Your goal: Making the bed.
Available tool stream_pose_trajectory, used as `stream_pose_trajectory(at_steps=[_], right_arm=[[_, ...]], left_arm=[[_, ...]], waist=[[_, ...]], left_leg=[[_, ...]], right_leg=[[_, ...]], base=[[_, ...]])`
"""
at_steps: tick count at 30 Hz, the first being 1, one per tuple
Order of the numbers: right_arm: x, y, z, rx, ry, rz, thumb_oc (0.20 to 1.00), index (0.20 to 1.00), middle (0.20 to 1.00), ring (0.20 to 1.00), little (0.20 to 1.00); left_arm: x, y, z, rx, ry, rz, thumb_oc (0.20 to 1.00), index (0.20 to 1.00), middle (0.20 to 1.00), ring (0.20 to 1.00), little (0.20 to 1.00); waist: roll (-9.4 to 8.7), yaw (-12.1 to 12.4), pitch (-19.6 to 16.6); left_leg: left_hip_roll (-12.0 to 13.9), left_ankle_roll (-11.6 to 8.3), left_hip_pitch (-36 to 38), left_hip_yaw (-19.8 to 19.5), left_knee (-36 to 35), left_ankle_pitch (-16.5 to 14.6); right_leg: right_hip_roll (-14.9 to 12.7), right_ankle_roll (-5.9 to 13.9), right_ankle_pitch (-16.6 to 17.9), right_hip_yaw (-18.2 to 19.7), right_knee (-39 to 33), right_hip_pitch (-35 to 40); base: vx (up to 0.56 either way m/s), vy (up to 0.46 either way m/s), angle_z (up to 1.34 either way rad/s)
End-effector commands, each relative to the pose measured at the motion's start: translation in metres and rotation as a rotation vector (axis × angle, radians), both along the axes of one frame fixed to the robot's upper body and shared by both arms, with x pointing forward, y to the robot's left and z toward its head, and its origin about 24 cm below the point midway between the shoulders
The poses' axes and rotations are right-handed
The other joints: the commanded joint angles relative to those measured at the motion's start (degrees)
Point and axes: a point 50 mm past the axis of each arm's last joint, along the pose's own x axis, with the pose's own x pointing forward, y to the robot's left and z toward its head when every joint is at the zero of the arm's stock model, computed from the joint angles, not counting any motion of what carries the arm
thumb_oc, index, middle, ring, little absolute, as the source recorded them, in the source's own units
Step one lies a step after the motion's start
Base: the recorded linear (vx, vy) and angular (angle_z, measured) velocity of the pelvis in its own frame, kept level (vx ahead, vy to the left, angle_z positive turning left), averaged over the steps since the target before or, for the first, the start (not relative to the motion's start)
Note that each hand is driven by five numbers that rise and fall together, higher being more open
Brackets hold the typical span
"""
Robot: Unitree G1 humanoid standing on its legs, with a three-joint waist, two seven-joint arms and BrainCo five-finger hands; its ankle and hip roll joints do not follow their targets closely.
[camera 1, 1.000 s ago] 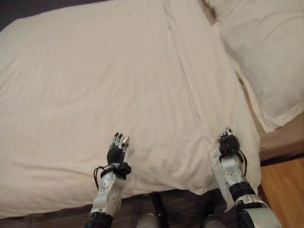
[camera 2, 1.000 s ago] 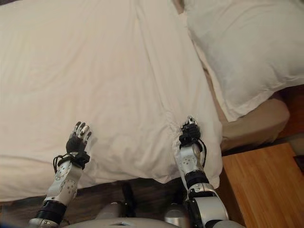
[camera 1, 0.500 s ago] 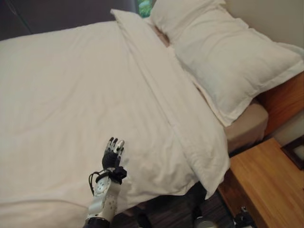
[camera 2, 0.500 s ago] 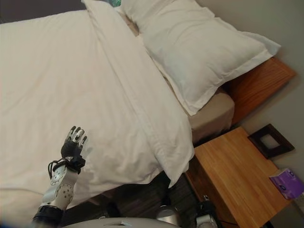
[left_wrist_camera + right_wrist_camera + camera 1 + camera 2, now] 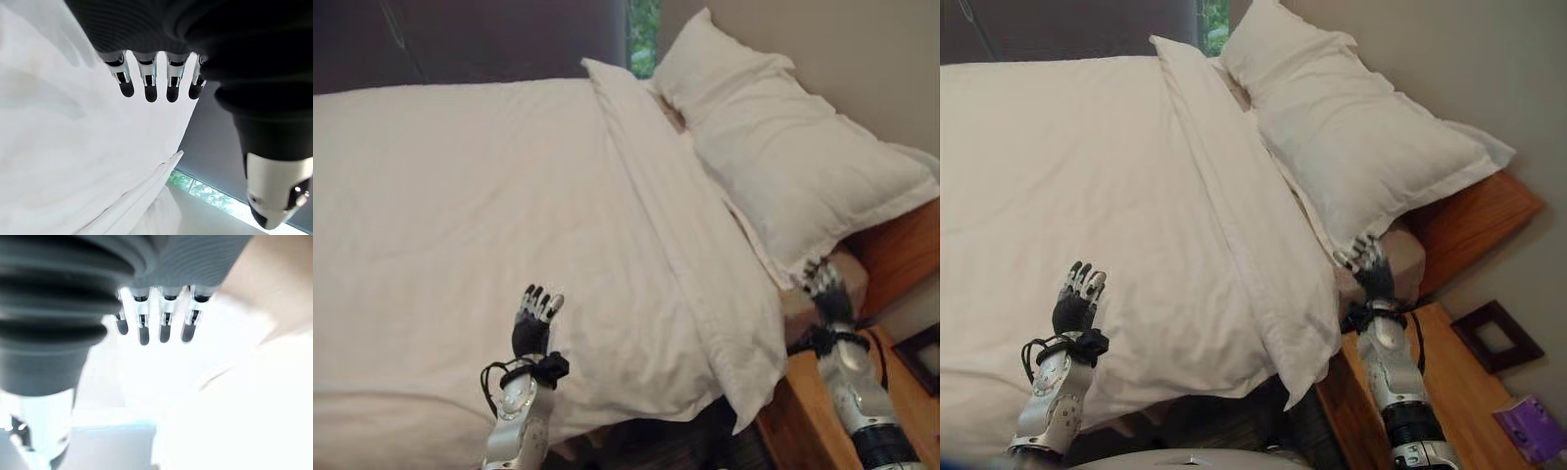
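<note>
I see my left robot hand [image 5: 532, 321] w/ fingers apart over white blanket [image 5: 460, 215], right robot hand [image 5: 1368, 266] fingers apart by pillow [image 5: 1351, 147]

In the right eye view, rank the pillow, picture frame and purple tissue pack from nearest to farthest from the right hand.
From the right hand:
1. Pillow, just above the fingertips, at the bed's head.
2. Picture frame, on the nightstand, toward the wall.
3. Purple tissue pack, at the nightstand's near corner.
</note>
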Motion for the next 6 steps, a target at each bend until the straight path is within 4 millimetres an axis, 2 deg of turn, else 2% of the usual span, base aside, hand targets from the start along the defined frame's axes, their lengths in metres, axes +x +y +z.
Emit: stream_pose_trajectory(at_steps=[1, 2, 4, 5, 6], right_arm=[[0.008, 0.008, 0.003, 0.08, -0.04, 0.048, 1.0, 1.0, 1.0, 1.0, 1.0], [0.003, 0.023, 0.005, 0.134, -0.068, 0.121, 1.0, 1.0, 1.0, 1.0, 1.0], [0.002, 0.023, 0.005, 0.134, -0.067, 0.121, 1.0, 1.0, 1.0, 1.0, 1.0], [-0.004, 0.03, -0.003, 0.213, -0.059, 0.144, 1.0, 1.0, 1.0, 1.0, 1.0], [-0.004, 0.03, -0.003, 0.213, -0.058, 0.145, 1.0, 1.0, 1.0, 1.0, 1.0]], left_arm=[[0.013, 0.003, 0.027, 0.122, -0.119, -0.022, 1.0, 1.0, 1.0, 1.0, 1.0], [0.008, 0.003, 0.028, 0.169, -0.115, -0.058, 1.0, 1.0, 1.0, 1.0, 1.0], [0.008, 0.003, 0.028, 0.17, -0.114, -0.057, 1.0, 1.0, 1.0, 1.0, 1.0], [0.001, 0.008, 0.029, 0.219, -0.107, -0.052, 1.0, 1.0, 1.0, 1.0, 1.0], [0.0, 0.009, 0.029, 0.22, -0.106, -0.052, 1.0, 1.0, 1.0, 1.0, 1.0]], waist=[[3.93, 1.3, 1.55], [4.02, 1.67, 1.68], [4.01, 1.65, 1.65], [4.1, 1.9, 1.76], [4.09, 1.87, 1.73]], left_leg=[[4.52, -4.4, 3.05, 1.04, 0.82, 1.95], [4.49, -4.32, 3.27, 0.8, 0.82, 1.89], [4.48, -4.32, 3.28, 0.78, 0.82, 1.89], [4.45, -4.29, 3.48, 0.79, 0.82, 1.85], [4.44, -4.29, 3.49, 0.78, 0.82, 1.85]], right_leg=[[-1.02, 2.57, 2.69, -1.51, 0.79, -0.94], [-1.06, 2.54, 2.48, -1.93, 0.79, -0.46], [-1.07, 2.55, 2.47, -1.95, 0.79, -0.44], [-1.1, 2.53, 2.29, -2.17, 0.79, -0.16], [-1.11, 2.53, 2.28, -2.18, 0.79, -0.15]], base=[[0.0, 0.0, 0.0], [0.0, 0.0, 0.0], [0.01, 0.006, 0.11], [0.01, 0.003, 0.14], [0.01, 0.004, 0.12]])
